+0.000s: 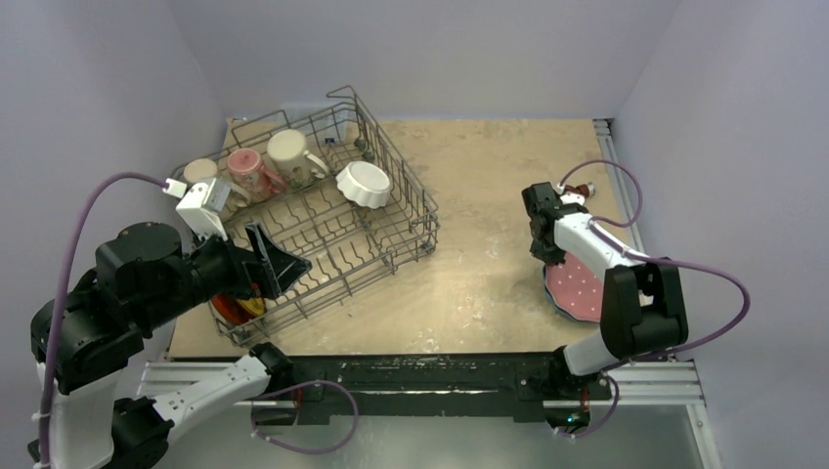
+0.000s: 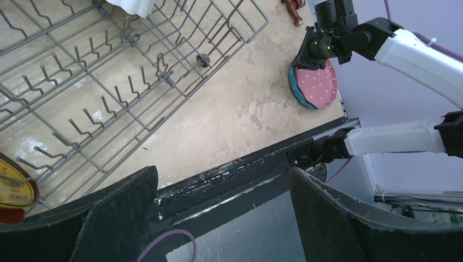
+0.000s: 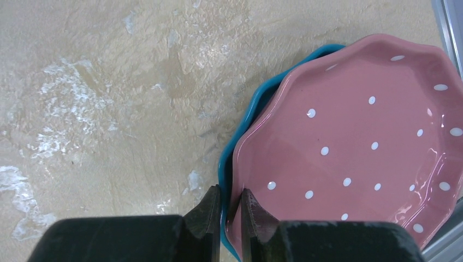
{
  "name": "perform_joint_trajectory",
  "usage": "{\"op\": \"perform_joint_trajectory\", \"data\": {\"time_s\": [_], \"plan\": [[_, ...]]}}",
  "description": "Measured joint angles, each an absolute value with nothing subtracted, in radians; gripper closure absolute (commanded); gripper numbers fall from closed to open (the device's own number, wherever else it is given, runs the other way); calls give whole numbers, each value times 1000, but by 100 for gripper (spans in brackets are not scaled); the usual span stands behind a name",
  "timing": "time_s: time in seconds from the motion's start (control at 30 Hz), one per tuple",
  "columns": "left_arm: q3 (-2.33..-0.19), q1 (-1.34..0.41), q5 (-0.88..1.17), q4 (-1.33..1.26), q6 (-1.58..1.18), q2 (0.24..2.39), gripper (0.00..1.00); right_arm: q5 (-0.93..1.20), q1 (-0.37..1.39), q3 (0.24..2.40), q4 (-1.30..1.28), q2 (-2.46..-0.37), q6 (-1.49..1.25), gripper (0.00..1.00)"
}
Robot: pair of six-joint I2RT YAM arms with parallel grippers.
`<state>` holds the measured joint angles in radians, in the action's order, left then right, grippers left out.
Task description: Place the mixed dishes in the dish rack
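The grey wire dish rack point(image 1: 426, 217) stands at the back left; it also shows in the left wrist view point(image 2: 164, 71). It holds a beige mug point(image 1: 200, 172), a pink mug point(image 1: 250, 172), a cream mug point(image 1: 290, 153), a white fluted bowl point(image 1: 364, 183) and a red-orange plate point(image 1: 235, 305) at its near corner. The pink white-dotted plate point(image 3: 360, 142) lies on the blue plate point(image 3: 248, 117) at the table's right edge. My right gripper point(image 3: 229, 192) is shut on the far-left rims, pink inside, blue outside. My left gripper point(image 2: 224, 180) is open and empty above the rack's near side.
A small red-brown object point(image 1: 577, 188) lies at the far right, beyond my right wrist. A metal rail point(image 1: 626, 210) runs along the right edge next to the plates, and a black bar point(image 1: 420, 371) along the near edge. Walls close in on three sides.
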<state>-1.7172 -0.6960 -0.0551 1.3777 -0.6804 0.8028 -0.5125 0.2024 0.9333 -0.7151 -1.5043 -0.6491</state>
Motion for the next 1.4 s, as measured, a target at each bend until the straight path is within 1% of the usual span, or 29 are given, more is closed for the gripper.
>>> {"op": "perform_joint_trajectory", "data": {"time_s": [0.17, 0.37, 0.47, 0.73, 0.97, 1.13, 1.3, 1.4], "plan": [[-1726, -696, -60, 1377, -661, 803, 10, -498, 202, 933, -701, -1500, -639, 83], [-1732, -696, -59, 1378, -643, 813, 9, -486, 203, 933, -667, -1498, -632, 65], [-1732, -696, -59, 1378, -636, 818, 9, -480, 204, 934, -660, -1485, -630, 62], [-1733, -696, -56, 1378, -633, 822, 9, -490, 204, 960, -653, -1451, -632, 64], [-1733, -696, -56, 1378, -633, 825, 9, -511, 203, 961, -649, -1530, -642, 70], [-1733, -696, -56, 1378, -633, 826, 9, -517, 203, 956, -641, -1547, -644, 74], [-1733, -696, -56, 1378, -635, 827, 9, -533, 203, 955, -624, -1559, -644, 82], [-1733, -696, -54, 1377, -635, 831, 9, -540, 203, 955, -625, -1565, -643, 90]]}}
